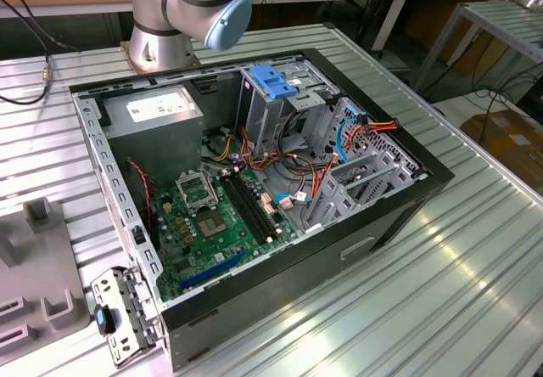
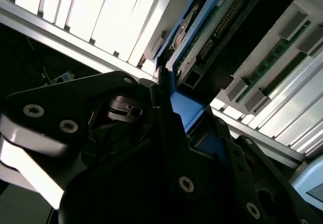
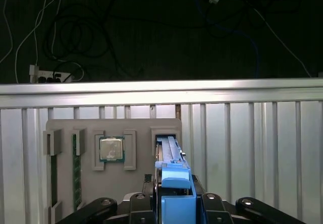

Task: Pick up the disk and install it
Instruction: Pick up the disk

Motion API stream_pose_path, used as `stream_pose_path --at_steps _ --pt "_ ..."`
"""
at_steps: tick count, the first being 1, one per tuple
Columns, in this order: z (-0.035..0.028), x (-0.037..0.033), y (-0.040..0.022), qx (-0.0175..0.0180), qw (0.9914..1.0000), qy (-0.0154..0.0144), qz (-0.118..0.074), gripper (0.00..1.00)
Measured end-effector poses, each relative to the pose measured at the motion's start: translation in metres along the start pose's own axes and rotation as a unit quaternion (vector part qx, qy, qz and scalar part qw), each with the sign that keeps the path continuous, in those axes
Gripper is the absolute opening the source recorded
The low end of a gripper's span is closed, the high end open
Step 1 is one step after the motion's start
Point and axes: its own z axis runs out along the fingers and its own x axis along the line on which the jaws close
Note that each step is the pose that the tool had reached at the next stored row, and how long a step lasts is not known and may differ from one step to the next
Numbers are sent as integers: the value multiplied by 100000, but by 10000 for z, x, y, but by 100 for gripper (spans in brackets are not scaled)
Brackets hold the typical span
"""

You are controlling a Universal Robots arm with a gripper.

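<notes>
On a ribbed metal bench [image 1: 475,250] amid trailing cables [image 3: 81,32], one open computer case [image 1: 297,292] sits beside one grey tray [image 3: 136,125]. The gripper [image 3: 175,205] clamps the one disk [image 3: 169,151], upright in a tray slot.

An open computer case [image 1: 280,301] lies on the ribbed metal surface [image 1: 441,292], its green motherboard [image 1: 212,224] showing and a grey power-supply box [image 1: 157,109] in one corner. A grey tray [image 3: 141,128] holds a processor chip [image 3: 111,149].

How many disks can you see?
1. The disk stands on edge in a slot of the grey tray, its blue end held in the gripper. More might be hidden inside the computer case's metal cages.
</notes>
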Motion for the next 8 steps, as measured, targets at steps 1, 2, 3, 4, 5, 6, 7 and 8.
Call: stream_pose_path --at_steps 1,2,3,4,5,6,7,8 --pt "-8 0 0 -1 100000 2 -2 37" --pt "-12 0 0 9 100000 -3 -1 37" --pt "-13 0 0 12 100000 -5 0 37" --pt "-13 0 0 16 100000 -7 0 37" --pt "-13 0 0 11 100000 -4 -1 37" --pt "-15 0 0 1 100000 1 -2 37" --pt "-15 0 0 -5 100000 4 -2 37" --pt "-15 0 0 -1 100000 2 -1 37"
